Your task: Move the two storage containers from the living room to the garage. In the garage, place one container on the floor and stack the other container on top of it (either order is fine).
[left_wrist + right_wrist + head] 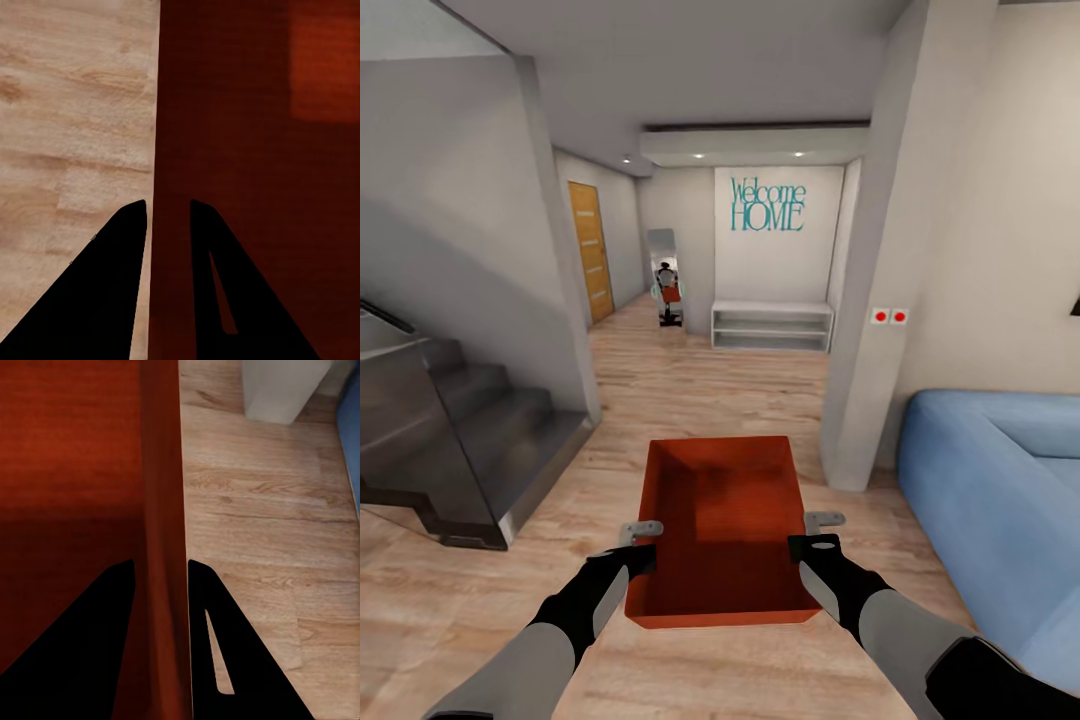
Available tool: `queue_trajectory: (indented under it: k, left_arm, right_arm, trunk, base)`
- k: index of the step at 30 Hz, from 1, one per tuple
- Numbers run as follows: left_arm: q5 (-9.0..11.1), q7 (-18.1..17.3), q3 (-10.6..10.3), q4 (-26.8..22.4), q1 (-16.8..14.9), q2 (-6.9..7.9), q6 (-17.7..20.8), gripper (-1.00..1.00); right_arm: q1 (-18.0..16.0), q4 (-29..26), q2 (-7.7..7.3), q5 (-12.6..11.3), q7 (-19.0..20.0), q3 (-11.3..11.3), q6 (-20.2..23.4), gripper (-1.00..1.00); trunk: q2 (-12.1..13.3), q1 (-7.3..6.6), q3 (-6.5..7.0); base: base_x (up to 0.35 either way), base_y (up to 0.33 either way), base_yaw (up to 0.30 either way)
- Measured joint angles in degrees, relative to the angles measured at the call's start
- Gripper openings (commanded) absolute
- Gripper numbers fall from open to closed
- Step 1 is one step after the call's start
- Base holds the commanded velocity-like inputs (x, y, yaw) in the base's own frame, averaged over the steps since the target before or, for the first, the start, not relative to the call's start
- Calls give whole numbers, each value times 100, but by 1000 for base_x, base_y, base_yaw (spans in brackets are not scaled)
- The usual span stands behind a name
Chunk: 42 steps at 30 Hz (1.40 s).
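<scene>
The storage container [722,530] is being carried level above the wood floor [660,380], each side wall being clamped by the left tool [641,545] and right tool [812,535].

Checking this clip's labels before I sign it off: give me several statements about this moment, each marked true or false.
1. Each hand grips one side wall of the orange-red storage container: left hand, right hand. True.
2. The container holds folded clothes. False: its inside is bare.
3. A blue sofa stands at the robot's right. True.
4. The floor under the container is dark grey concrete. False: it is light wood plank floor.
5. The wall lettering ahead reads "Welcome HOME". True.
6. The staircase is at the robot's right. False: it is at its left.
</scene>
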Motion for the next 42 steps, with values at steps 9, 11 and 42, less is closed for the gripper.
queue_trajectory:
  k: [9,11,42]
  left_arm:
    - [1,0,1,4,0,-1,0,-100]
    - [1,0,1,5,0,-1,0,-100]
    - [3,0,1,7,0,-2,-2,-100]
  right_arm:
    - [0,0,-2,-15,-2,13,0,-100]
    - [0,1,-2,-17,-2,15,0,-100]
    - [1,0,-3,-18,-1,16,0,-100]
  trunk:
    - [0,0,0]
    - [0,0,0]
    - [0,0,0]
  base:
    - [321,0,0]
    - [321,0,0]
    - [321,0,0]
